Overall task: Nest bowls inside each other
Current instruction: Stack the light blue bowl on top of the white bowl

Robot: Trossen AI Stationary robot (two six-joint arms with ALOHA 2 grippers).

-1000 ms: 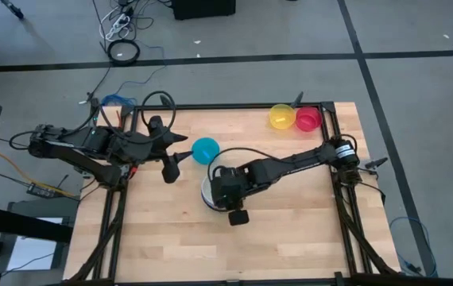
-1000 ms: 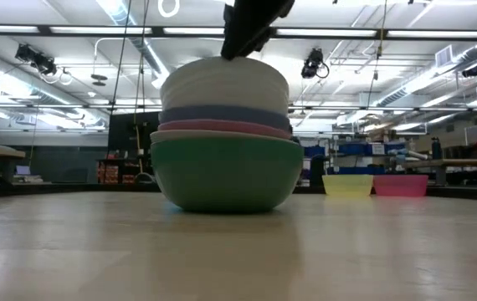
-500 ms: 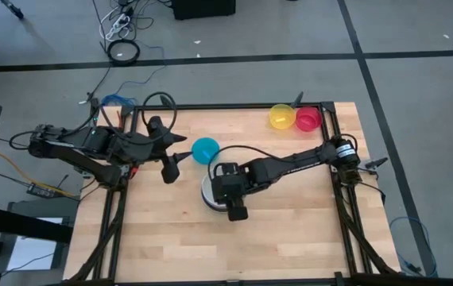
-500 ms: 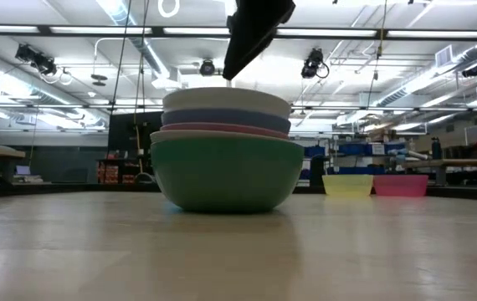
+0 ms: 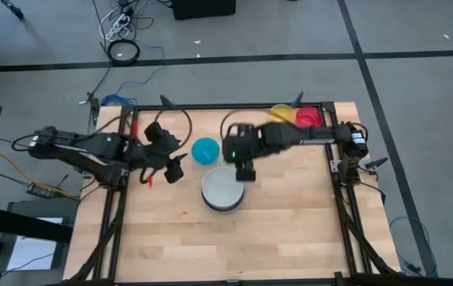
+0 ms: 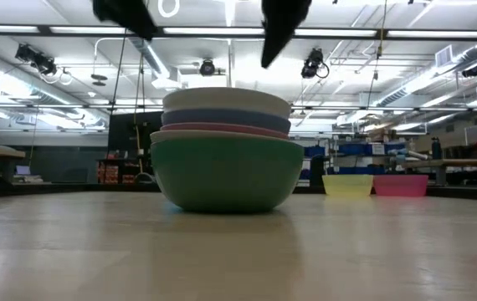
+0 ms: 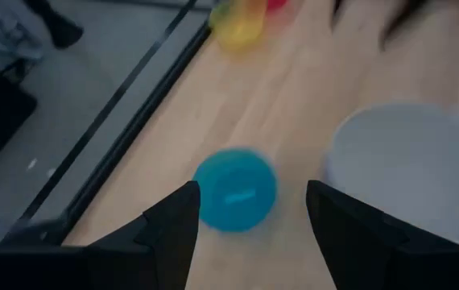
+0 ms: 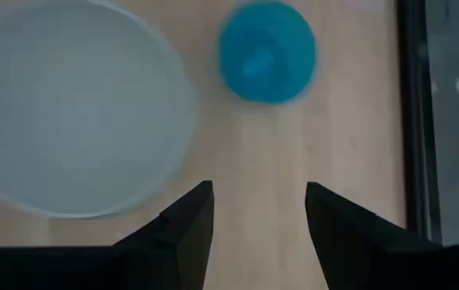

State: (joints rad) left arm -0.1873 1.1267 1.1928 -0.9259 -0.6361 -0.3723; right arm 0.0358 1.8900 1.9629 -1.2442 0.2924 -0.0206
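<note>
- Counter (image 5: pixel 290 230): pale wooden top inside a dark frame, carrying all the bowls.
- Stack of bowls (image 6: pixel 226 150): near the counter's middle; the green bowl (image 6: pixel 226 176) sits lowest, a pink rim (image 6: pixel 226 130) above it, then a blue-grey bowl (image 6: pixel 226 118), with the white bowl (image 5: pixel 223 188) uppermost, nested upright. From above the white one shows, with a blue-grey rim below it.
- Cyan bowl (image 5: pixel 205 150): alone on the wood, near the stack but apart from it, toward the far edge.
- Yellow bowl (image 5: pixel 281 112) and red bowl (image 5: pixel 309 116): side by side at the far right corner, partly covered by the right arm.
- Right tool (image 5: pixel 242 171): in the air just beyond the stack's far rim, beside the cyan bowl; fingers (image 8: pixel 177 229) partly open, nothing between them.
- Left tool (image 5: pixel 172 171): hovering left of the cyan bowl, aimed toward it; fingers (image 7: pixel 169 234) partly open, holding nothing.
</note>
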